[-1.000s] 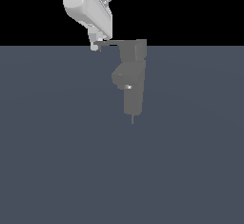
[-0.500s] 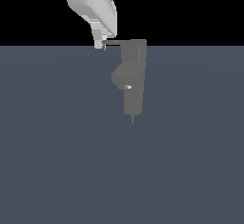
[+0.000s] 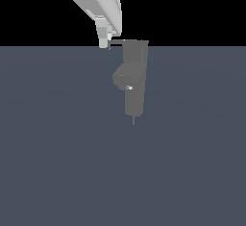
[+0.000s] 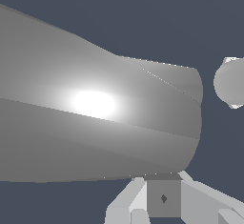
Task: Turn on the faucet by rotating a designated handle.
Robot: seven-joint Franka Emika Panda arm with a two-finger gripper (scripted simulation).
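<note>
In the exterior view the matte grey faucet [image 3: 135, 76] stands upright with a side bulge and a tiny bright spot. Its thin handle [image 3: 116, 41] sticks out from the top block toward the exterior view's left. My white gripper [image 3: 104, 44] comes down from above, and its tip touches the handle's outer end. The fingers stand apart with a grey part showing between them. In the wrist view a large grey faucet surface [image 4: 95, 123] fills most of the picture. The gripper [image 4: 163, 198] shows at the edge, and a rounded grey part [image 4: 231, 82] sits beside the large surface.
The faucet stands on a flat dark blue-grey floor [image 3: 57, 162] that spreads all around it. Nothing else shows.
My gripper has moved toward the exterior view's right, against the handle's end. The part of the lever showing between gripper and faucet has grown shorter.
</note>
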